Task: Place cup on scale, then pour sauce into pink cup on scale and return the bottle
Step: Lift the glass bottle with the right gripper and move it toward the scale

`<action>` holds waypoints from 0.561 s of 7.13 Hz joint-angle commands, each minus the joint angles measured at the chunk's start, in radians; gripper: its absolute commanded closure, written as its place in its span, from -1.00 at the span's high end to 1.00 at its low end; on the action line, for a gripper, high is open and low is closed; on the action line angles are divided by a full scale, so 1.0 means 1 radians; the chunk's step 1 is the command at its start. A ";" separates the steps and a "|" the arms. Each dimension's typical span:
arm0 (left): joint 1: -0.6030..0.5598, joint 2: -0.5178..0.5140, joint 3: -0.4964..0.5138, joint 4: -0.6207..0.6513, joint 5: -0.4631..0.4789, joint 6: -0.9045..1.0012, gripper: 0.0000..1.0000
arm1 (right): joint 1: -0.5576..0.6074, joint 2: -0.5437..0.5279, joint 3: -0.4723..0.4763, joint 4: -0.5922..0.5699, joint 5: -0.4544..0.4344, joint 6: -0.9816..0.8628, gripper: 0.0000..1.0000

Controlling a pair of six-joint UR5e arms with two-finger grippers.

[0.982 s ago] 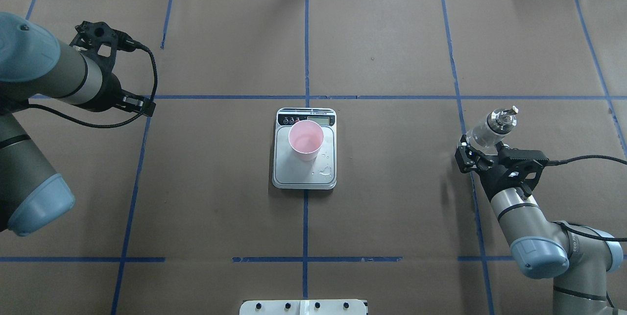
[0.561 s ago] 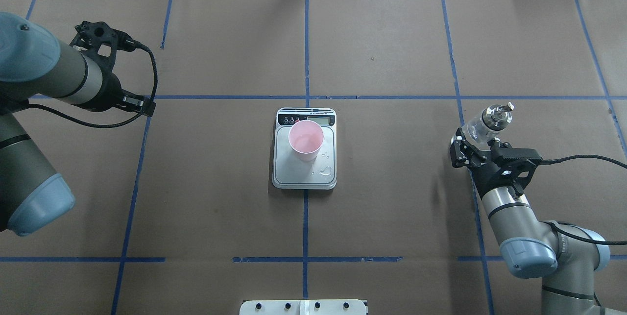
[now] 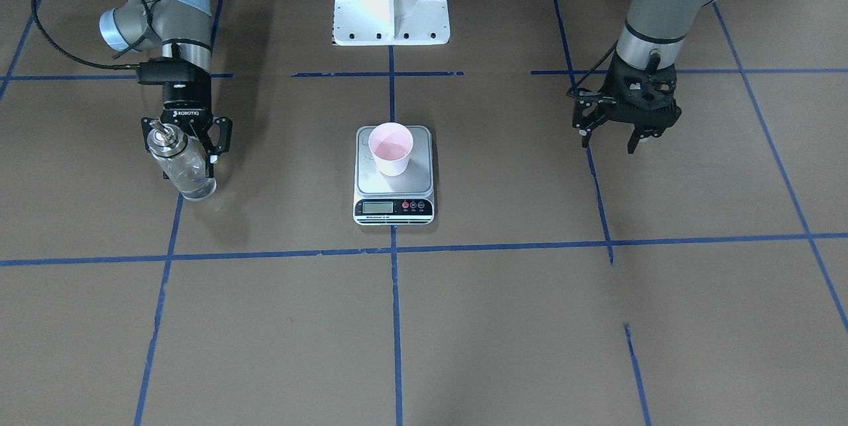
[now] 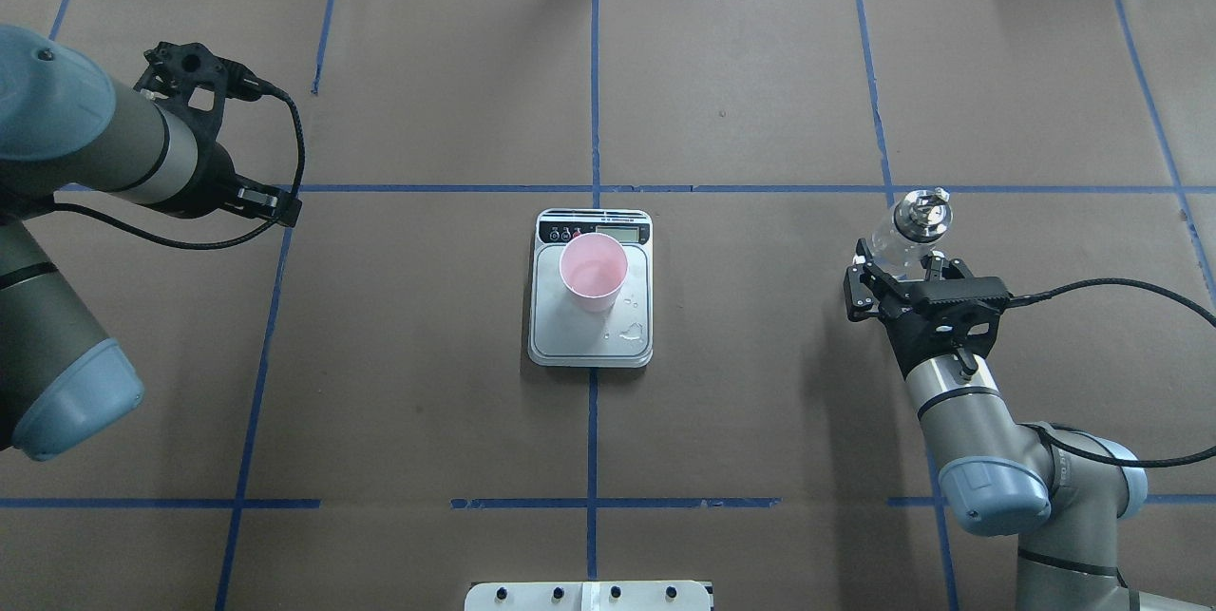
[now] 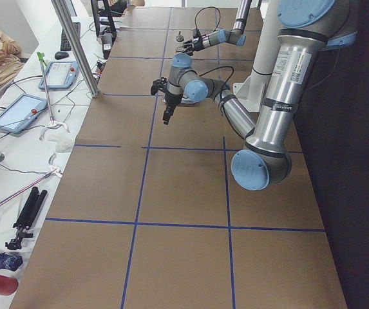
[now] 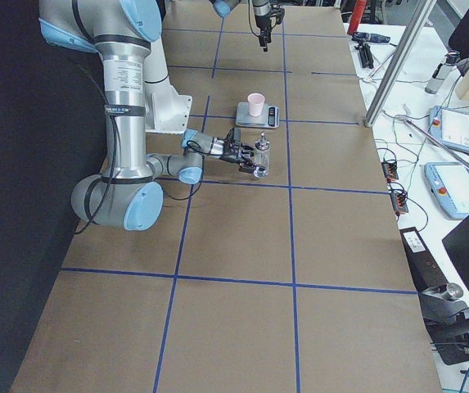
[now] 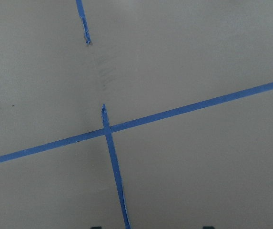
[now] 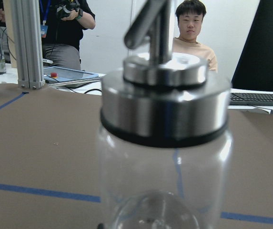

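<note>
Far left of the scale point(image 4: 560, 335), the left gripper point(image 3: 608, 138) hangs with fingers spread, grasping nothing. On the scale's steel plate the pink cup point(image 4: 593, 271) stands upright. Well right of the scale, the right gripper point(image 4: 898, 261) clasps the clear bottle point(image 4: 901, 233).

light: bright, even, from above | shadows: soft, faint | glare: bottle point(image 8: 165, 114) collar | side views: robot-side edge black

**A:** anything actually readable in these?

**B:** only "ROBOTIQ", white letters on the black body of the right gripper point(image 3: 185, 148), front view. The scale point(image 3: 395, 177) has a display point(image 3: 377, 207) and labelled buttons point(image 3: 413, 205), way too tiny to read tho.
</note>
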 commanded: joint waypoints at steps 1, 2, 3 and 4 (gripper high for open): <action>-0.006 0.007 -0.012 0.000 0.001 0.008 0.53 | -0.002 0.062 0.006 -0.003 0.002 -0.222 -1.00; -0.006 0.009 -0.011 0.000 0.001 0.008 0.53 | -0.003 0.115 0.007 -0.041 0.004 -0.230 -1.00; -0.006 0.014 -0.011 0.000 0.001 0.008 0.53 | -0.003 0.151 0.010 -0.123 0.004 -0.233 -1.00; -0.006 0.017 -0.009 0.000 0.003 0.008 0.53 | -0.005 0.198 0.030 -0.209 0.004 -0.271 -1.00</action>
